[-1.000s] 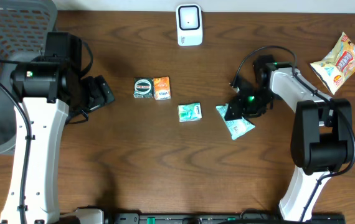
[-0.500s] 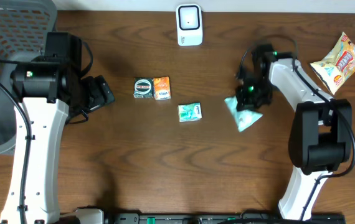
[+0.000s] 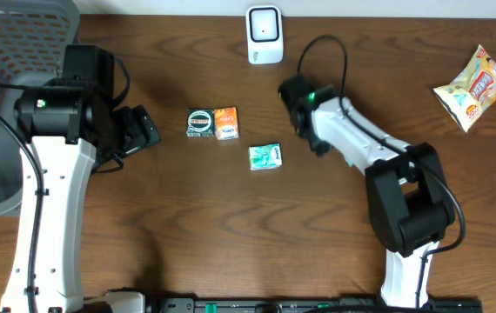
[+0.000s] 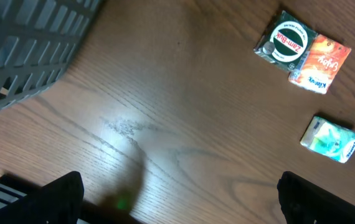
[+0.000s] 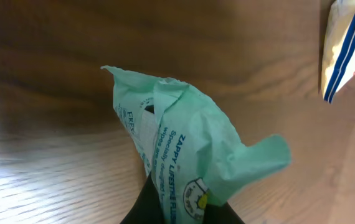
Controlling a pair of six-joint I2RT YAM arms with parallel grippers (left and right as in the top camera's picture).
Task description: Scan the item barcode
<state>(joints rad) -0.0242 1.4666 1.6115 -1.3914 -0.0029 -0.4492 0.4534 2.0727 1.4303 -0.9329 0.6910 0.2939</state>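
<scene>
In the right wrist view my right gripper [image 5: 181, 210] is shut on a crumpled mint-green packet [image 5: 184, 146] with printed text, held up off the wood. Seen from overhead, the right gripper [image 3: 297, 103] hangs a little below and to the right of the white barcode scanner [image 3: 264, 35]; the arm hides the packet there. My left gripper [image 3: 140, 129] stays at the left side, open, its two dark fingers [image 4: 58, 194] spread wide over bare wood with nothing between them.
A dark Zam-Buk box [image 3: 200, 123] and an orange box [image 3: 226, 123] lie side by side mid-table, with a small green box [image 3: 265, 156] below them. A yellow snack bag [image 3: 472, 87] lies far right. A grey mesh basket [image 3: 4, 52] fills the upper left.
The right gripper closed on the green packet, lifted it from the table's right middle and turned it under the arm. The left arm has not moved.
</scene>
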